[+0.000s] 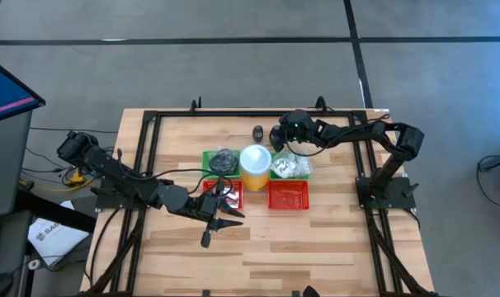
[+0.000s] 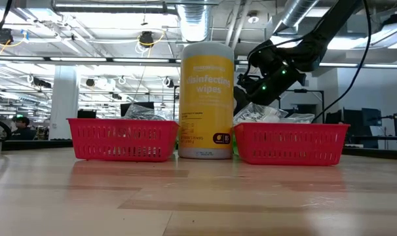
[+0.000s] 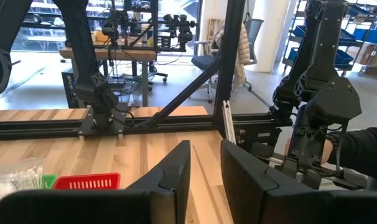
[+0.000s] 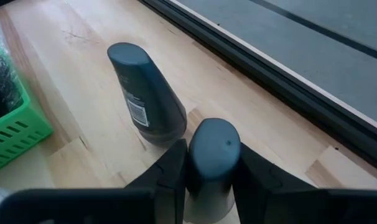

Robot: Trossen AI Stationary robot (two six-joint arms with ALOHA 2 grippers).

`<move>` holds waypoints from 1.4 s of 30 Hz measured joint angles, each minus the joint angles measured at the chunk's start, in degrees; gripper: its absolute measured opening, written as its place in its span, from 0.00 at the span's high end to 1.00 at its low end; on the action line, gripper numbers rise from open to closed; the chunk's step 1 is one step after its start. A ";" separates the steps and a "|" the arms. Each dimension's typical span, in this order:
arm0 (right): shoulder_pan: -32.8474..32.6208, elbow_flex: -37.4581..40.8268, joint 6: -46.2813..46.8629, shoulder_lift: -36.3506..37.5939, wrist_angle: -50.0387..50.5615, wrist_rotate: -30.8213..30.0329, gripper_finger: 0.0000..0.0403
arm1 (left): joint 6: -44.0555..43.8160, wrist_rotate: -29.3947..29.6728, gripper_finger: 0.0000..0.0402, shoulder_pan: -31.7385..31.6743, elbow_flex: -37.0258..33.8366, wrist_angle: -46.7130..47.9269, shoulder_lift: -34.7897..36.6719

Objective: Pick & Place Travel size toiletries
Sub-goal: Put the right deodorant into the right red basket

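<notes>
Two small black bottles stand on the wood near the table's far edge. One bottle (image 4: 145, 93) (image 1: 257, 132) stands free on its base. The other bottle (image 4: 213, 143) sits between the fingers of my right gripper (image 4: 212, 152) (image 1: 277, 136), which is shut on it. Clear-wrapped white packets (image 1: 290, 167) fill the right green tray, and dark round pads (image 1: 224, 161) lie in the left green tray (image 1: 209, 157). My left gripper (image 3: 205, 168) (image 1: 219, 221) hovers open near the left red tray (image 1: 232, 196), holding nothing. My right gripper pinches the nearer black bottle by its two sides just below the rounded top (image 4: 198, 163), one finger on each side. The fingers slant down from the table's right. The bottle stands upright; the fingers hide its base.
A yellow wipes cylinder (image 1: 256, 165) (image 2: 207, 98) stands between the trays. The right red tray (image 1: 289, 195) (image 2: 290, 143) sits near it. A black frame rail (image 1: 258, 114) runs along the far edge just behind the bottles. Bare wood lies toward the near edge.
</notes>
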State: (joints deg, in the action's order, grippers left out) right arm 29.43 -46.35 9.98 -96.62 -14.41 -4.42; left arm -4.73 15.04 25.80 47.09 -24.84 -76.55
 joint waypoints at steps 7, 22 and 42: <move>0.00 0.00 0.06 0.24 0.28 0.08 0.80 | 0.00 -0.01 0.80 0.00 0.00 0.00 0.00; -0.60 -3.64 0.09 14.58 17.00 0.17 0.80 | -0.02 -0.01 0.80 0.00 0.00 0.04 -0.02; -11.47 -11.40 2.05 27.95 37.25 -0.10 0.80 | -0.20 -0.04 0.80 0.00 0.00 0.04 -0.02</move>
State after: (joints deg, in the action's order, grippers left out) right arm 17.96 -57.75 12.03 -68.67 22.84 -4.51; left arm -4.93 15.00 25.81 47.09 -24.80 -76.58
